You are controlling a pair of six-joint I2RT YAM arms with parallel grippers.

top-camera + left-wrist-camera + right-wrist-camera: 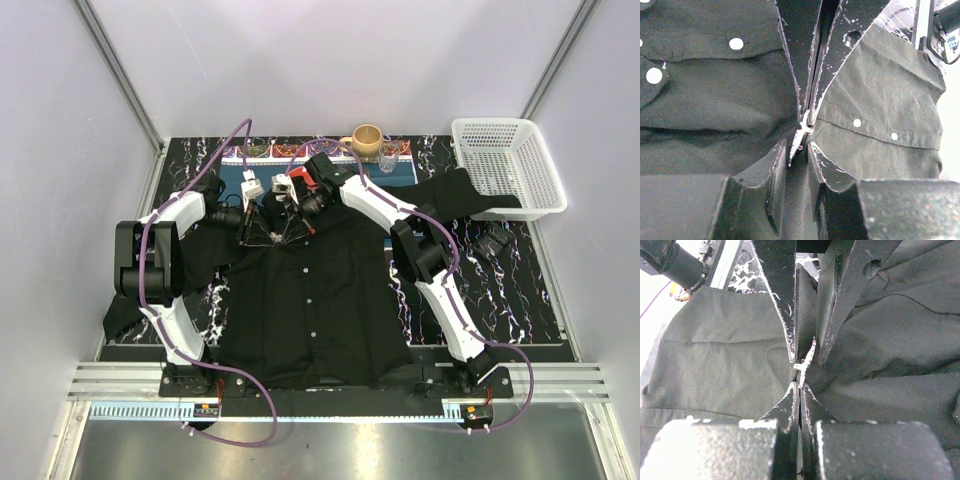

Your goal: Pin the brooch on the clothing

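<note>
The clothing is a black button-up shirt spread flat on the table, with white buttons down its front. Both grippers meet over its collar area. The brooch is a small silvery piece held just above the cloth. My right gripper is shut on its lower end. In the left wrist view the brooch hangs from the right gripper's fingers. My left gripper stands narrowly open, its jaws on either side of the brooch's tip. From above, the left gripper and right gripper point at each other.
A white basket stands at the back right, with a shirt sleeve lying partly over its edge. A tan mug, a glass and a mat's patterned border line the back edge. A small black object lies on the marbled table at the right.
</note>
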